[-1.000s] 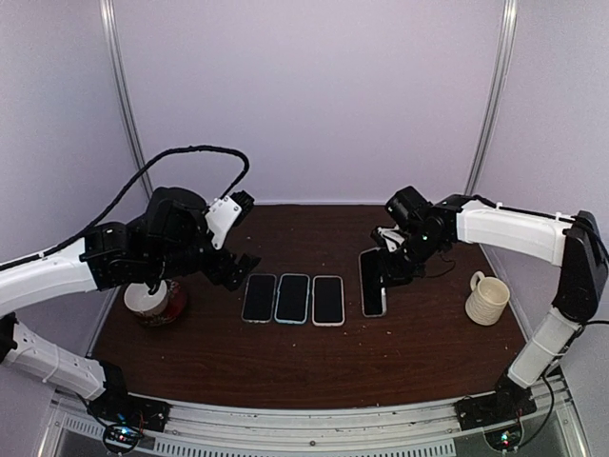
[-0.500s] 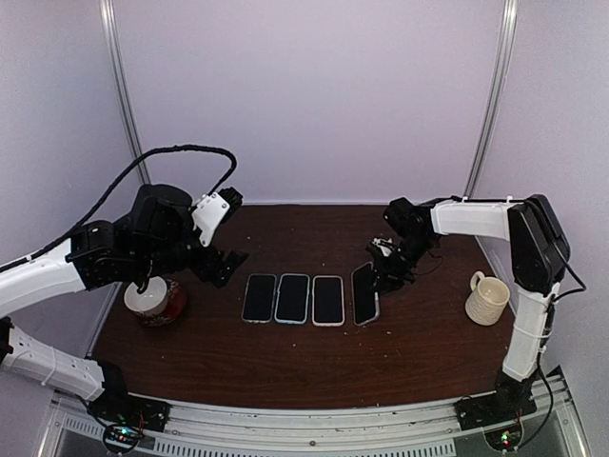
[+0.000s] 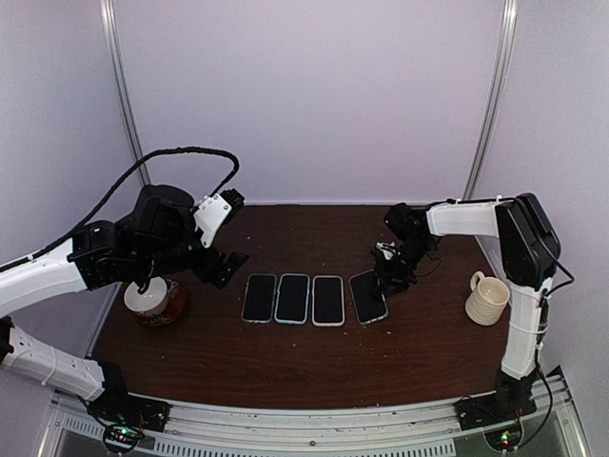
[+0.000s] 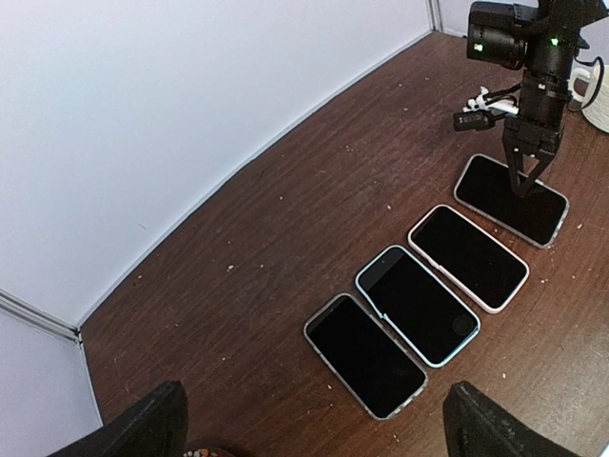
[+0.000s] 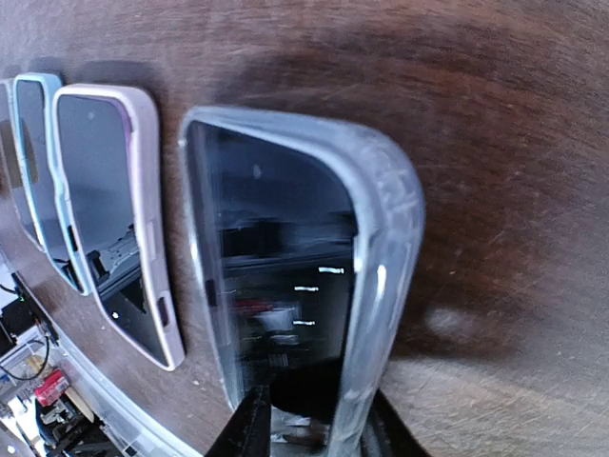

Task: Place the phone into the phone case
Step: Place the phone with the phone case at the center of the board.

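The phone [image 3: 367, 297] lies flat on the tabletop [image 3: 285, 362], its right long side at the right jaws, which stand narrowly parted. The left jaws gape wide.

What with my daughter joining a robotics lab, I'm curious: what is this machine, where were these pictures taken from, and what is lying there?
Two robot arms with two-finger grippers stand at a brown table. One picture looks down from above; the other two come from wrist cameras. Four cased phones lie in a row, a cream mug at the right, a bowl at the left. The left gripper is open and empty. The right gripper is at the right long side of the rightmost phone; whether it grips is unclear.
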